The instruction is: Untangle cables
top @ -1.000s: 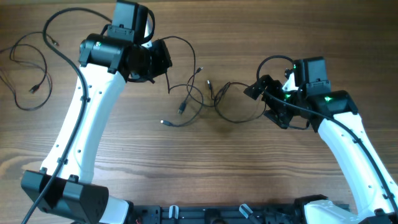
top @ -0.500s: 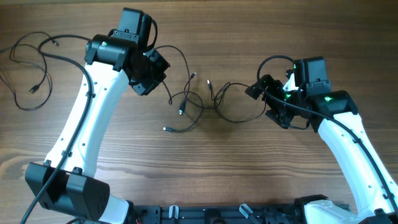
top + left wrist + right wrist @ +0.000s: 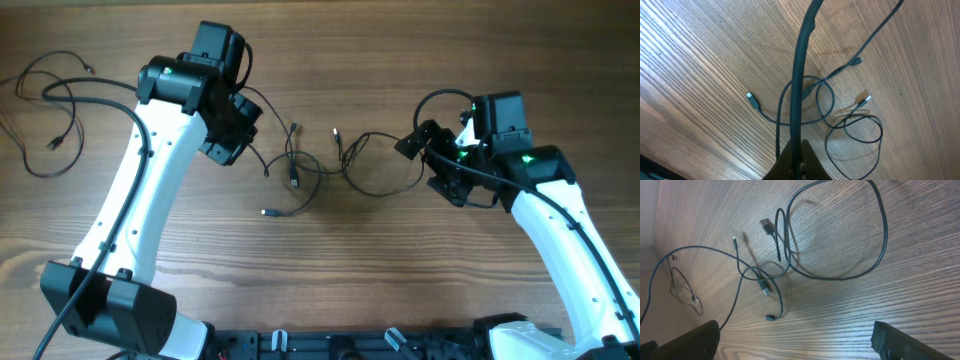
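Left jaws tight on cable (image 3: 799, 75)

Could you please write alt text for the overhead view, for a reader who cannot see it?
Thin black cables lie in loose overlapping loops on a wooden table, between two white-and-black robot arms. The left gripper sits at the loops' left edge and the right gripper at their right edge. Another cable lies at the far left.

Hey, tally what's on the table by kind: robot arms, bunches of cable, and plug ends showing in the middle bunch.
Robot arms: 2, left arm and right arm
Cable bunches: 2, middle bunch and far-left bunch
Plug ends in the middle bunch: 4
Total: 8
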Available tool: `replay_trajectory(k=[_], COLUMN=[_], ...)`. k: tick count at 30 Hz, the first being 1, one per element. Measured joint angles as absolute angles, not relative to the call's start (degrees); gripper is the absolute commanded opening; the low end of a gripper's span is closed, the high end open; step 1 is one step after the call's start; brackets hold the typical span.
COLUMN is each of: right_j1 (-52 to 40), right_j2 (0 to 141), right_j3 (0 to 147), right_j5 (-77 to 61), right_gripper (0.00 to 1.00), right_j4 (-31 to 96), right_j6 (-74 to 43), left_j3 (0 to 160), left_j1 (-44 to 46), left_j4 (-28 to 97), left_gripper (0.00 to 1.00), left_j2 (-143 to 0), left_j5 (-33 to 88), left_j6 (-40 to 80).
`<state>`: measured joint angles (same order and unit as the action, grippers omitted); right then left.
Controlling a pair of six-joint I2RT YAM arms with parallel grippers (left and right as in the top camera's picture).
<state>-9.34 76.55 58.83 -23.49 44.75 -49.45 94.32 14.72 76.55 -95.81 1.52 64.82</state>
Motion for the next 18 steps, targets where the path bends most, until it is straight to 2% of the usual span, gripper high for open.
replay_trajectory(k=[5,18], right_j1=[-9.3,-9.3], right_j2=[76.6,80.8], right_j3=[58.8,58.8], right_j5=[-23.5,-23.3], right_gripper=[1.0,1.0], right_j4=[44.6,44.0], right_j6=[-49.5,-54.5], left_j3=[94.3,94.3], left_j1=[14.7,14.7], left_j4=[76.6,76.5], left_gripper=[0.04,0.04], left_j2=[-95.8,-95.8], left_j5=[1.3,1.6], left_j6=[63.5,48.0])
